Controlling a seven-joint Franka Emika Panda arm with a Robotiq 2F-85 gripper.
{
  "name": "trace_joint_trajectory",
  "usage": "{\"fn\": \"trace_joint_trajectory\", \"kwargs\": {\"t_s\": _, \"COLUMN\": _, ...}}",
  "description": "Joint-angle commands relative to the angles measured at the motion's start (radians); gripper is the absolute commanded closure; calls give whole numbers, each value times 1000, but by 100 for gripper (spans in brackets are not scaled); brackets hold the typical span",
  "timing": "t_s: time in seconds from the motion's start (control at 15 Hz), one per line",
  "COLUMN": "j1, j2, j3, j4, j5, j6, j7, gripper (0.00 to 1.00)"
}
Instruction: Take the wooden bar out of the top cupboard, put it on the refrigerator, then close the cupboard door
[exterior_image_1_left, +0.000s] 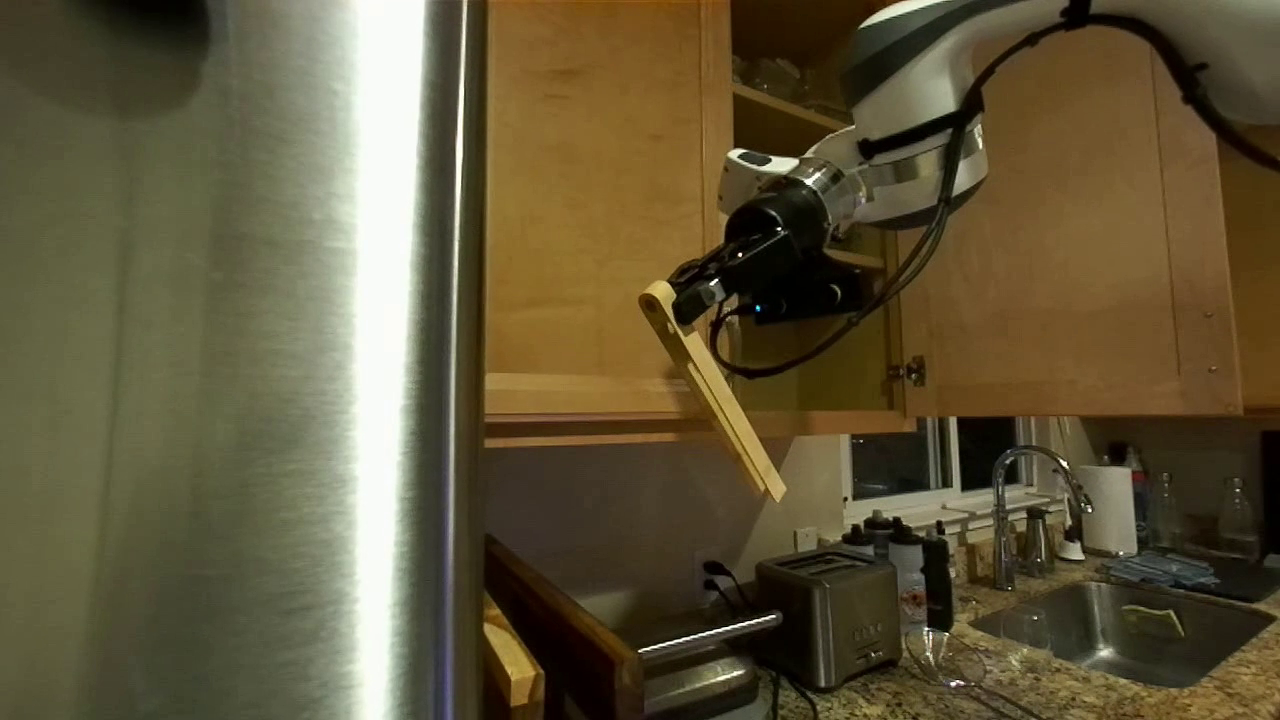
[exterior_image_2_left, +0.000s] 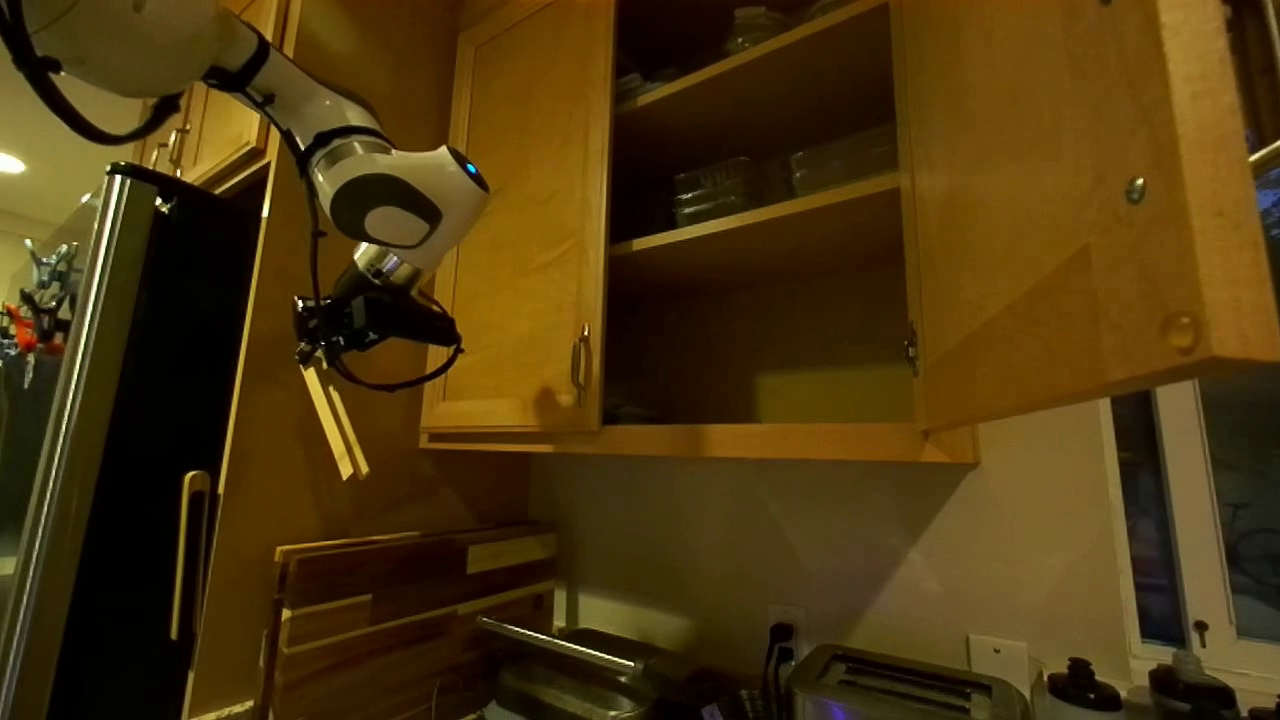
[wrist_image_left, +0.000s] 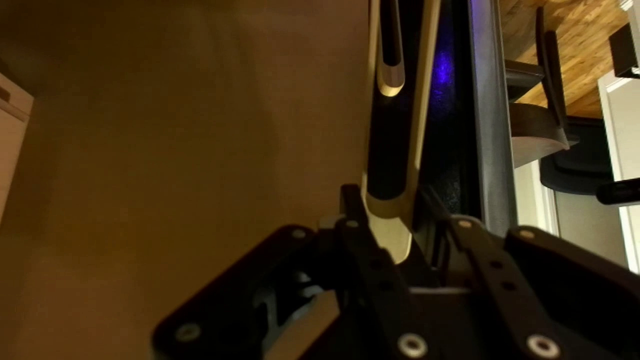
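Observation:
My gripper is shut on the upper, rounded end of the pale two-pronged wooden bar; it also shows in an exterior view and the wrist view. The bar hangs tilted in the air, prongs down. The refrigerator shows its steel front; in an exterior view its black side is just left of the bar, and the wrist view shows its steel edge. The top cupboard is open. Its cupboard door is swung out right, handle hidden; it also shows in an exterior view.
A pale slotted wooden piece sits on the refrigerator's black side, also in the wrist view. A closed neighbouring cupboard door has a metal handle. Cutting boards, a toaster, bottles and a sink are below.

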Motion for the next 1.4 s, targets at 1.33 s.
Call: {"fn": "trace_joint_trajectory", "kwargs": {"t_s": 1.33, "j1": 29, "j2": -99, "j3": 232, "j4": -257, "j5": 667, "j6": 194, "j7": -167, "gripper": 93}}
